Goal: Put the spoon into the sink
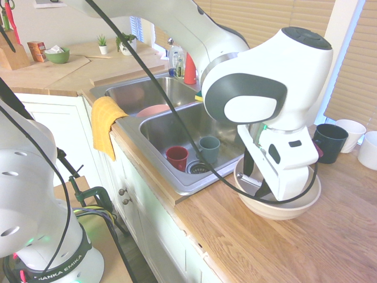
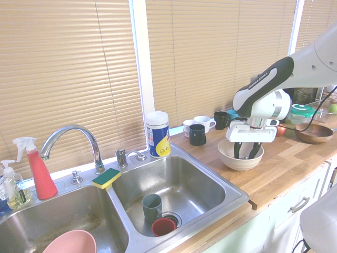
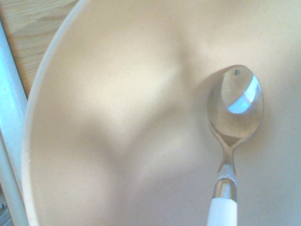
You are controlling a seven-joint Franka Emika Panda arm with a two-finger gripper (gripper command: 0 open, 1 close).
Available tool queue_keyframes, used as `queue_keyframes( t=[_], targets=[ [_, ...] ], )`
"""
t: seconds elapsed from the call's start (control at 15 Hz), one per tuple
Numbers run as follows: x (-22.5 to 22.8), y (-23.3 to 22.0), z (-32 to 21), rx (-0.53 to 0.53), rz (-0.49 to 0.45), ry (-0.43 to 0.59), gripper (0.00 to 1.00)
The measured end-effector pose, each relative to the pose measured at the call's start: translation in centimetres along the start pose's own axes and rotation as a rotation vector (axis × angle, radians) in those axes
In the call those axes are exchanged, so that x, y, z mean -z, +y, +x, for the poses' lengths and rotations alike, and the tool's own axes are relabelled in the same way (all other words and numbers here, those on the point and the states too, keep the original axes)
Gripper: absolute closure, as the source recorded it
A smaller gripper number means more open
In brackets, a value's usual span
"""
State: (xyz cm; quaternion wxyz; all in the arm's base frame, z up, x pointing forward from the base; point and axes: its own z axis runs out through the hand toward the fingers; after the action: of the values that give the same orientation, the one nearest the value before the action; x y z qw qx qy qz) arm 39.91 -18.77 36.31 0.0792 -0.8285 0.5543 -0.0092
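Observation:
The silver spoon lies inside the big beige bowl, bowl-side up, and its handle turns white toward the wrist picture's edge. That beige bowl stands on the wooden counter just right of the sink. My gripper hangs straight down into the bowl, open, its dark fingers spread wide apart. The arm hides part of the spoon in both exterior views, so any contact with the fingers cannot be made out.
A red cup and a grey-green mug stand by the drain in the near basin. A pink bowl sits in the other basin. A yellow cloth drapes over the sink edge. Several mugs stand behind the beige bowl.

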Motion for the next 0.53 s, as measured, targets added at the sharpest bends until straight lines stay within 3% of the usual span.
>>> queue_keyframes(
  t=[0.53],
  targets=[
    [-0.36,0.18,0.2,-0.004,-0.009,-0.004,1.0]
  ],
)
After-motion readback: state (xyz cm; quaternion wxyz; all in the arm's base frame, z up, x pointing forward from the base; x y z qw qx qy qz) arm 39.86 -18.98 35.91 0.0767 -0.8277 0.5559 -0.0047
